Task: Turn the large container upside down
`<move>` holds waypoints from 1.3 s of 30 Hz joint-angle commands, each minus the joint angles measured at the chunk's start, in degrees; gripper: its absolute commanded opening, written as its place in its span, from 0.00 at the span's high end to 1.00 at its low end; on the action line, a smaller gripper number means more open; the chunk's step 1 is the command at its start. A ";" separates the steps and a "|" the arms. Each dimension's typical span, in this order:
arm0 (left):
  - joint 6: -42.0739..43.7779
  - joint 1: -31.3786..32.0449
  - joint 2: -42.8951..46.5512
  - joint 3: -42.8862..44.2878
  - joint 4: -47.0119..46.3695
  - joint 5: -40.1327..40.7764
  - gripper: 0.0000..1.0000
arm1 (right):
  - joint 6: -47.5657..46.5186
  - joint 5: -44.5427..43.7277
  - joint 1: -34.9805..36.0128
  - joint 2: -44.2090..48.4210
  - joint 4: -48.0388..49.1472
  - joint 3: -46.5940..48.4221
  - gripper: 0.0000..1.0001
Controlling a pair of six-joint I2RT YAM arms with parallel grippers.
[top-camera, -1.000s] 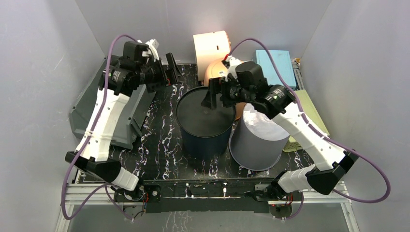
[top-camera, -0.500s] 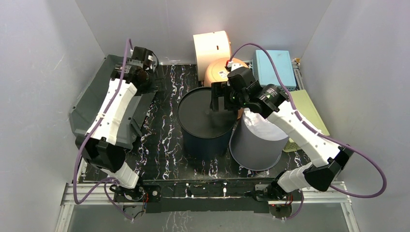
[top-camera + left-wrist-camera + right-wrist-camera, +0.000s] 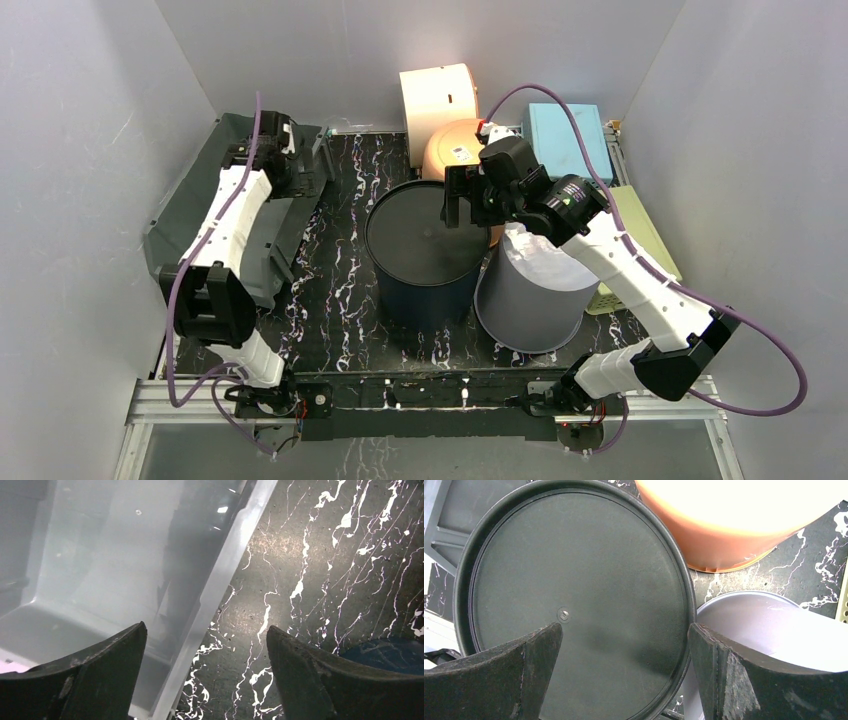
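The right tool (image 3: 624, 628) hangs directly over the large dark container (image 3: 425, 245) with its 2 fingers spread wide and nothing between them. The container stands on the black marbled desk (image 3: 325, 580) with its flat closed face up, an orange tub (image 3: 724, 525) lies ahead of the tool, and a pale grey bucket (image 3: 769, 630) sits just beside the tool's right finger. The left tool (image 3: 206, 628), also spread apart and empty, is poised above the rim of a grey bin (image 3: 100, 580), with the bin under its left finger and bare desk under its right.
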State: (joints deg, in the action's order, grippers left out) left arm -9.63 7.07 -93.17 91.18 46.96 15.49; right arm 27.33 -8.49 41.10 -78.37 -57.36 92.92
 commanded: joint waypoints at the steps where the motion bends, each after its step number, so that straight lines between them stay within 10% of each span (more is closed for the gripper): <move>1: 1.03 -4.81 -2.89 -1.08 -0.68 -9.93 0.19 | -0.02 -1.78 -0.18 1.59 0.44 1.85 0.02; 8: 0.63 -5.66 -5.62 -1.55 -0.52 -20.77 0.47 | -0.18 -5.10 -0.20 2.29 -1.42 2.90 0.02; 13: -1.05 -5.30 -7.05 -0.67 -0.26 -26.83 1.00 | 0.00 -5.90 -0.19 2.51 -1.44 2.72 0.02; 28: -8.46 -2.46 -11.47 27.01 0.74 -46.69 1.00 | 0.10 -6.34 -0.20 1.74 -2.05 4.66 0.02; 39: -27.17 -5.11 -9.45 26.40 -18.20 -62.24 1.00 | 0.02 -6.59 -0.22 0.85 -3.47 6.39 0.02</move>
State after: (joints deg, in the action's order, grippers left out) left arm -27.24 3.57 -106.61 116.46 42.15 -34.06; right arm 27.31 -13.74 41.10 -78.15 -61.58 96.20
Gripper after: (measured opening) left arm 0.146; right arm 0.980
